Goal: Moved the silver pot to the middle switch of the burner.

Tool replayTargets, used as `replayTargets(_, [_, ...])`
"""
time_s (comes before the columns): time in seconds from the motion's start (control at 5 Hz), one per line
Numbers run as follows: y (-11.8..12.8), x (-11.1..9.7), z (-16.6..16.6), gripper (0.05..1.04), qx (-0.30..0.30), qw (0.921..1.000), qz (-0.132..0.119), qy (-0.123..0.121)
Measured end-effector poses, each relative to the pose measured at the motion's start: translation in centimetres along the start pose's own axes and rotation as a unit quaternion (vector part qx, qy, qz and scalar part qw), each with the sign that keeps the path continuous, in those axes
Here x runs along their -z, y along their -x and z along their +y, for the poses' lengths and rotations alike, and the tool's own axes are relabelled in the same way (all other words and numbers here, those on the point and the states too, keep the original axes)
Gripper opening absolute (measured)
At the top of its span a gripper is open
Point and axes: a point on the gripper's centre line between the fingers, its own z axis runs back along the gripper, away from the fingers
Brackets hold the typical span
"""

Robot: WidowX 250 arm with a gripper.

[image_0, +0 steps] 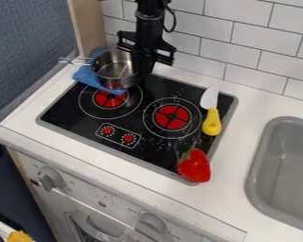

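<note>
Print on the white oven panel (119,201), around and between the left dial (49,178) and the right dial (152,226): mostly too small to read. Pale marks ringing the two red knobs of the switch box (118,133) on the cooktop (68,111), also too fine to make out. White desk (243,137) under it all, black glass cooktop set in with a grey border, pale streaks and specks on the glass near the right burner (172,117). Grey sink (268,125) sunk into the desk at right. White brick-pattern tiles (255,42) behind, blue-grey wall (27,38) at left, wooden panel (89,23) between. Silver pot (115,71) at the rear left of the cooktop, by the left burner (110,99), handle toward the left, blue cloth (85,78) under and beside it; well apart from the switch box. Gripper (142,78) hanging down right at the pot's right side. Can't tell whether open, closed or gripping the rim. Knife (211,122) on the right of the cooktop, yellow handle toward the front, blade toward the tiles. Red strawberry (195,165) at the front right corner, partly over the grey border.
</note>
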Motion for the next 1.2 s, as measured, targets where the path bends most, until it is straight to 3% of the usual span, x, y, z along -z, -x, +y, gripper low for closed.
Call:
replayTargets(0.2, [0.4, -0.7, 0.2, 0.077, 0.006, 0.9999, 0.004, -0.008])
replayTargets(0.4, [0.7, -4.6, -1.1, 0.071, 0.029, 0.9989, -0.035, -0.008])
replayTargets(0.6, [2.1, -5.6, -5.8, 0.071, 0.083, 0.9957, -0.042, -0.004])
replayTargets(0.8, [4.4, -5.7, -9.2, 0.071, 0.124, 0.9917, -0.035, -0.009])
replayTargets(1.2, [9.0, -3.4, -12.3, 0.068, 0.156, 0.9877, 0.008, -0.003])
